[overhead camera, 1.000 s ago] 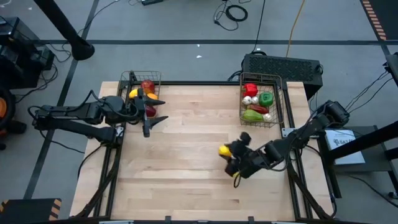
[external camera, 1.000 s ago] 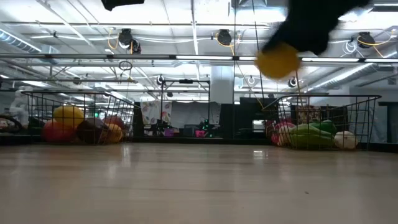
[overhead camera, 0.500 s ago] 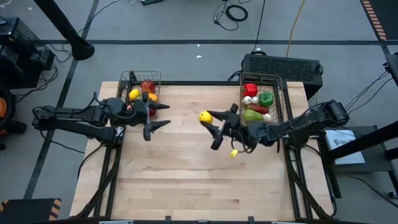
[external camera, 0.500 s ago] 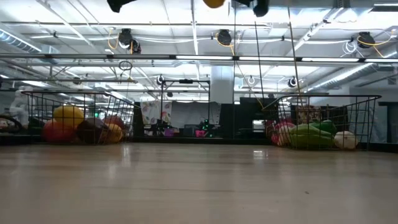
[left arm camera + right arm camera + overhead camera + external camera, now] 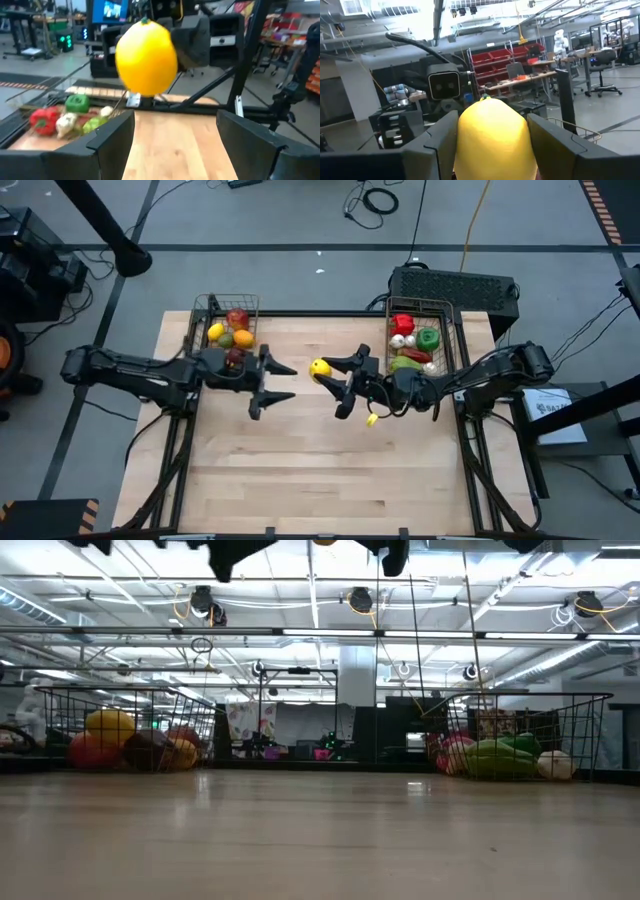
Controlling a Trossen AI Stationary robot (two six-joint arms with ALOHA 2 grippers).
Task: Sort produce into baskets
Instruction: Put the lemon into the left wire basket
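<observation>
Midway over the wooden table (image 5: 300, 470), a handoff pose, both arms raised off the boards. Right gripper (image 5: 340, 380) clamped on a yellow lemon (image 5: 320, 367), held out toward the middle of the table, well above the surface (only dark undersides visible at the top edge of the low view). Seen from the right wrist, lemon (image 5: 493, 137) wedged between the two dark fingers (image 5: 437, 145), stem nub pointing away from the wrist. Left gripper (image 5: 282, 383) facing it from the other side, jaws spread wide, nothing between them, fingertips just short of the fruit. From the left wrist, same lemon (image 5: 146, 57) near, above and beyond the open fingertips (image 5: 110, 137), not touching them.

Left basket (image 5: 203, 306) at the table's far left corner: a red apple, yellow and orange fruit, a dark piece (kind unclear). Right basket (image 5: 448, 340) at the far right corner: red pepper (image 5: 403, 324), green pepper (image 5: 429, 338), white garlic (image 5: 398, 340), a long green piece (image 5: 405, 365). Elsewhere, bare boards.
</observation>
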